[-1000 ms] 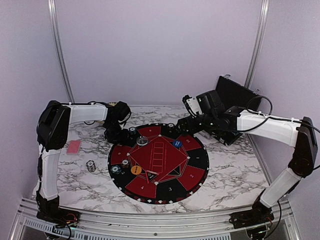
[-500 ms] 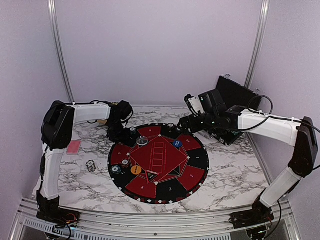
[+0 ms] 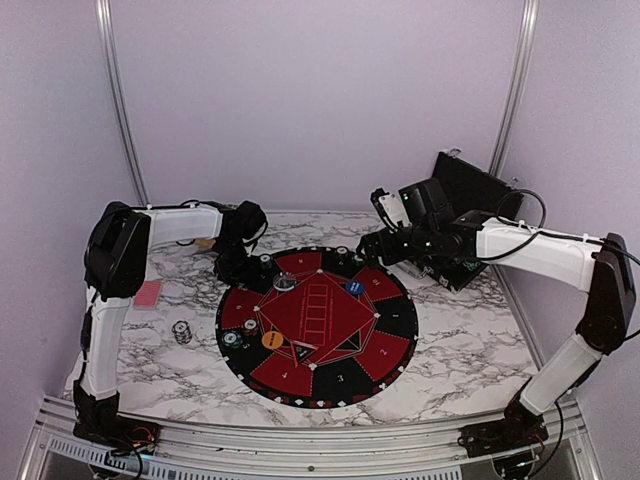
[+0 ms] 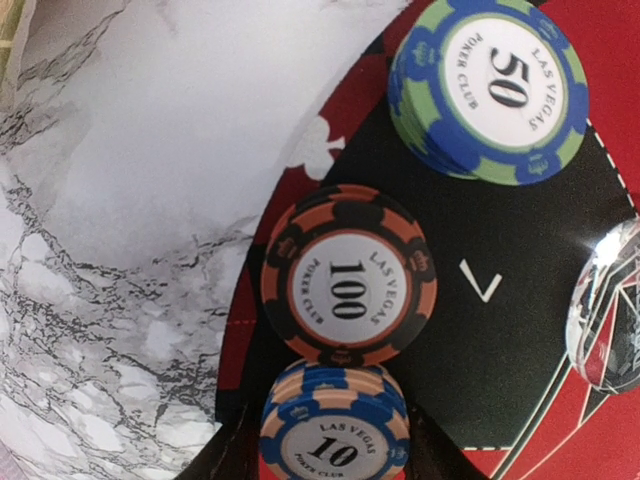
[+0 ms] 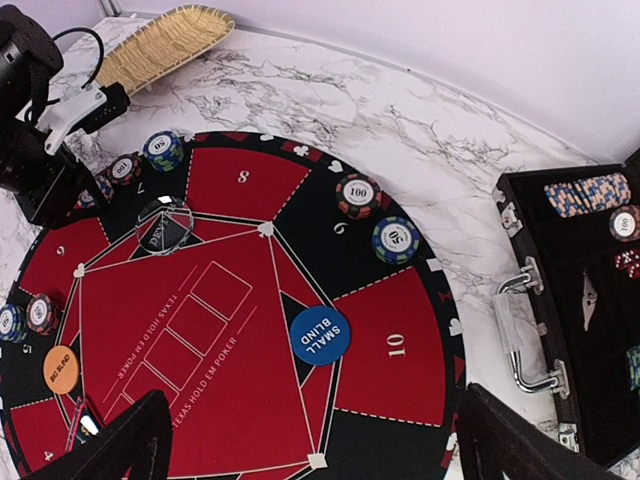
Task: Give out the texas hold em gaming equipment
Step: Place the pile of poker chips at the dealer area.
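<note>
Within left pincer [image 4: 335,460], 10-chip stack [image 4: 334,428] sits cropped.

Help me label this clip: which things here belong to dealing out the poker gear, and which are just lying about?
Job: chip stacks; lone chip stack; pink-backed card; blue small-blind disc; orange big-blind disc; clear disc.
Lying about: round mat; black case; straw brush.
</note>
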{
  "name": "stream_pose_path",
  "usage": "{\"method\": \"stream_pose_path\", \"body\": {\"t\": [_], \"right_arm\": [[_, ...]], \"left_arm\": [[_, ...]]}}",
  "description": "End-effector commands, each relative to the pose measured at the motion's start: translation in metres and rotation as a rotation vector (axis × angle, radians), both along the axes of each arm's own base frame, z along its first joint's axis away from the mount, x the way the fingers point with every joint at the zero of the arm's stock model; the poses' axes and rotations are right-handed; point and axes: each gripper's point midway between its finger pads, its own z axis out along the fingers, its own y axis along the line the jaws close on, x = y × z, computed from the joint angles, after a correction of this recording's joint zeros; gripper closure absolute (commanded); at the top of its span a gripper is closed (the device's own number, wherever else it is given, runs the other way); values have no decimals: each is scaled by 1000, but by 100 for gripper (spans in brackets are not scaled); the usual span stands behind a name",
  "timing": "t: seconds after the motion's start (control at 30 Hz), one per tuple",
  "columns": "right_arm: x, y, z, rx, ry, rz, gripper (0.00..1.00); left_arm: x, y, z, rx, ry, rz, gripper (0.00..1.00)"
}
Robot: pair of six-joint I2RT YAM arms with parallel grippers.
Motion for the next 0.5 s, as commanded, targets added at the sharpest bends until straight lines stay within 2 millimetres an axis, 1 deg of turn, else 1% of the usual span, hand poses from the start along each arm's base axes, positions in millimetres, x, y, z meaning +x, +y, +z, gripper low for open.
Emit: {"method": "stream_pose_path", "body": {"t": [0.0, 0.1, 0.2, 0.37, 0.47], "right_arm": [[7, 3, 16, 22, -33, 4, 4], [7, 2, 16, 20, -33, 2, 4], [6, 1, 17, 20, -33, 0, 4], [3, -3, 16, 22, -33, -16, 4], [1, -7, 13, 18, -29, -29, 4]], "left_arm": [[-4, 9, -13, 47, 42, -7, 48], [-4, 8, -12, 42, 42, -8, 46], [-2, 6, -7, 32, 34, -12, 43], [-2, -3, 14, -3, 3, -26, 36], [-4, -5, 27, -20, -16, -28, 31]]}}
